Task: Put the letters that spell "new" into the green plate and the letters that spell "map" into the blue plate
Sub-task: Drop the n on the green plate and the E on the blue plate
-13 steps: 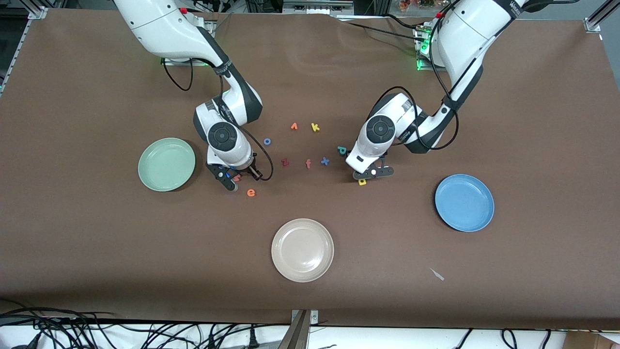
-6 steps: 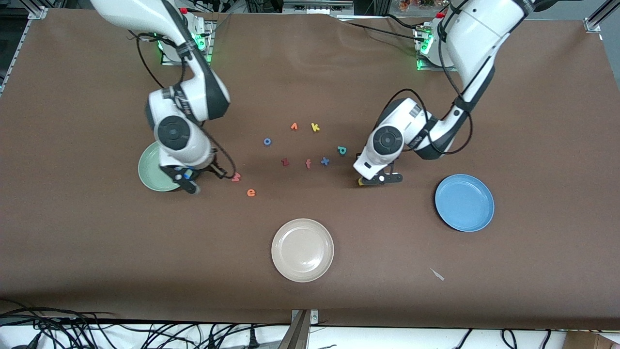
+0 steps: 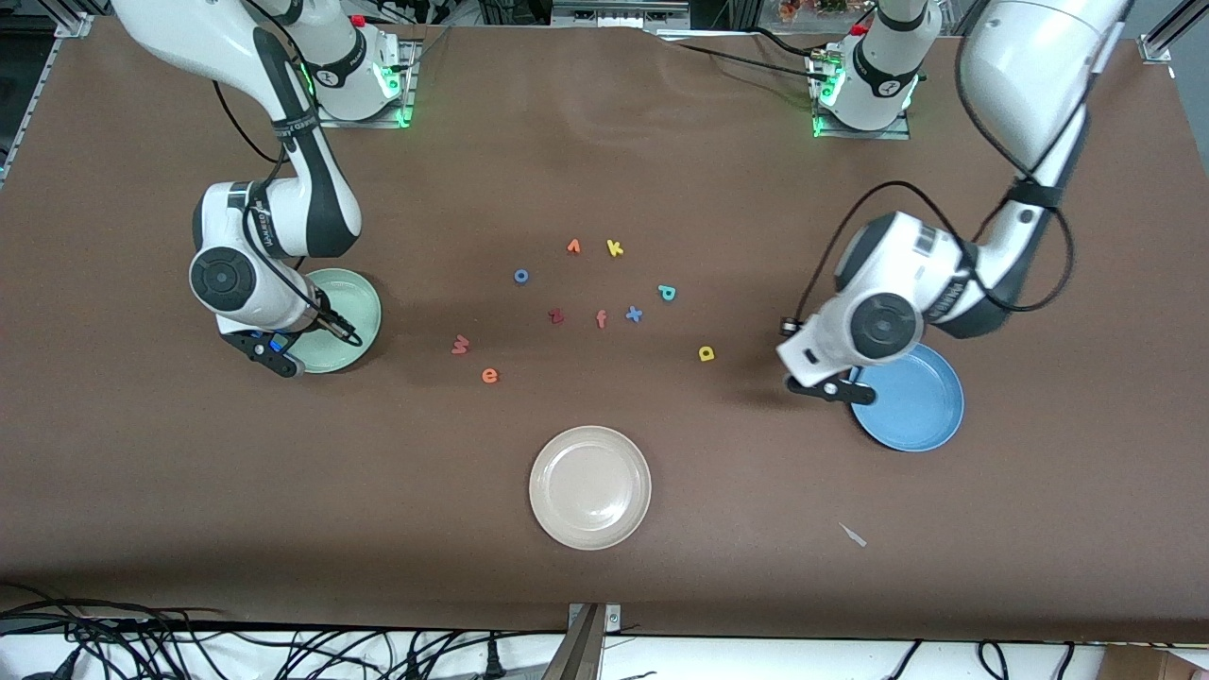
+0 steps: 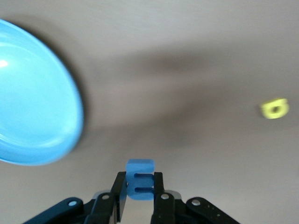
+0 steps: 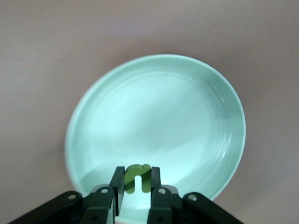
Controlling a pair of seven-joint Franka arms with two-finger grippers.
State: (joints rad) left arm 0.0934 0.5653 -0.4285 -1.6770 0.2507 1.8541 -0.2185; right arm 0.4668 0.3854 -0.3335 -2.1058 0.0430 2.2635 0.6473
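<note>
1. Over the rim of the green plate (image 3: 354, 312), at the right arm's end of the bench (image 3: 604, 529), the right end effector (image 5: 136, 186) is seen closed on the green n (image 5: 137, 177), which is pinched between the fingertips by its outer edges.
2. Just beside the blue plate (image 3: 911, 401), over its edge toward the bench's middle, the left end effector (image 4: 139, 191) is closed on the blue m (image 4: 139, 179), gripped the same way.
3. Both letters are judged to be light, soft foam: little force is needed, some squashing under the fingers is likely, and a letter may cling to a pad on release. Hold is best taken across the flat faces or a straight stroke.
4. The rest of "new" lies on the bench between the green plate and the letter cluster: the pinkish-red w (image 3: 460, 345), with the orange e (image 3: 489, 376) just nearer the front camera.
5. The rest of "map" lies toward the blue plate: the yellow a (image 3: 706, 354) well apart from the left end effector, and the teal p (image 3: 667, 293) farther from the camera.
6. Both plates are seen empty; no letter has been deposited yet.
</note>
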